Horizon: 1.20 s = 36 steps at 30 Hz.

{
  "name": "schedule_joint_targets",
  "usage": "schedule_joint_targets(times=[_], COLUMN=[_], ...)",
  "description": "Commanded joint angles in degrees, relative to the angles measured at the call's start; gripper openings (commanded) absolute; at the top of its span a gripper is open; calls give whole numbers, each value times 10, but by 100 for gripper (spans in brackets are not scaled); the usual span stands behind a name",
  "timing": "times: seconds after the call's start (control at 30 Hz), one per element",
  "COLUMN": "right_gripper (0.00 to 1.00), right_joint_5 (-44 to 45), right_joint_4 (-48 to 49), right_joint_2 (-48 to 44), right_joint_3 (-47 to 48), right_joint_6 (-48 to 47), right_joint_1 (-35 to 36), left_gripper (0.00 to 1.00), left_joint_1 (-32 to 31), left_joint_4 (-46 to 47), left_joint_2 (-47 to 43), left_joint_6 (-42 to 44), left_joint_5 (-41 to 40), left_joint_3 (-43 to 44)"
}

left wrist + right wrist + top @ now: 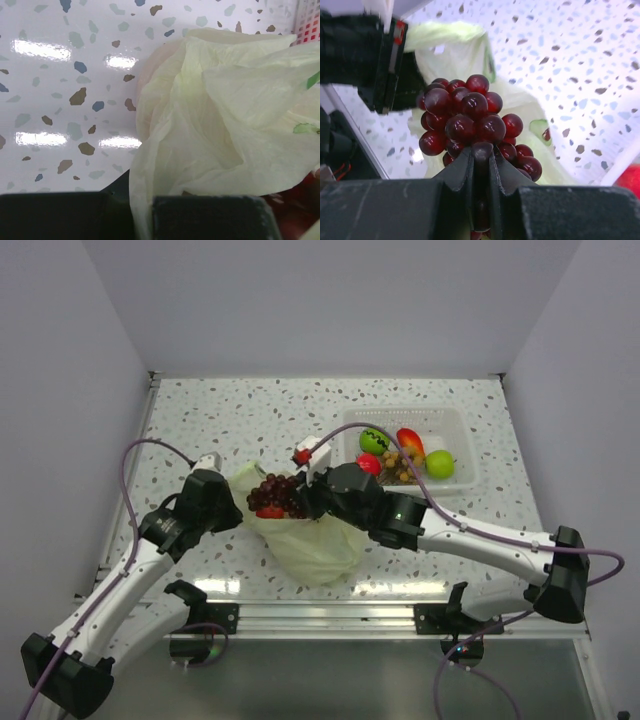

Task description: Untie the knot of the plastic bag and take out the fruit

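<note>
pale green plastic bag [310, 540] sits closest to the arm bases on the speckled table [220, 420]; left gripper [142, 215], at the bag's left edge, is pinched tight on a fold of the plastic; right gripper [481, 150], on the bag's right side, has its jaws clamped on a lower berry of the dark red grape bunch [465, 117] at the bag's open mouth; a red fruit [270, 512] touches the grapes there; can't make out the knot; beyond the bag to the right, a clear tray [465, 480] holds a green zigzag ball [373, 440] and a lime apple [440, 463]

Dark red grapes [470, 120], pale green bag [310, 545]
</note>
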Motion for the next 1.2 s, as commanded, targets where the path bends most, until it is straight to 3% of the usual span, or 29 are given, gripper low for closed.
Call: schedule_joint_targets(times=[0.0,0.27,0.47,0.57,0.8,1.03,1.07,1.1,1.17], right_gripper=[0,0,0,0,0,0,5,26,50], right_joint_5=[48,151,285,287,204,133,123,120,105], right_joint_4=[118,199,104,35,-2,-19,-28,-53,-75], right_joint_2=[-63,-76,-64,-66,-40,51,70,76,79], right_joint_3=[6,22,59,47,-13,-13,-5,14,34], right_joint_6=[27,8,-23,7,25,57,59,59,57], right_joint_1=[-25,-59,-132,-212,-384,-457,-459,-460,-460], left_gripper=[0,0,0,0,0,0,0,0,0], left_joint_1=[3,3,3,3,3,3,3,3,3], left_joint_4=[-15,16,10,27,56,94,96,103,111], left_joint_2=[-2,-17,-14,-19,-38,-86,-88,-92,-102], left_joint_6=[9,8,18,37,102,144,149,150,152], left_joint_5=[-49,-5,-11,6,36,73,77,77,97], left_joint_3=[1,-4,16,18,12,-23,-28,-32,-45])
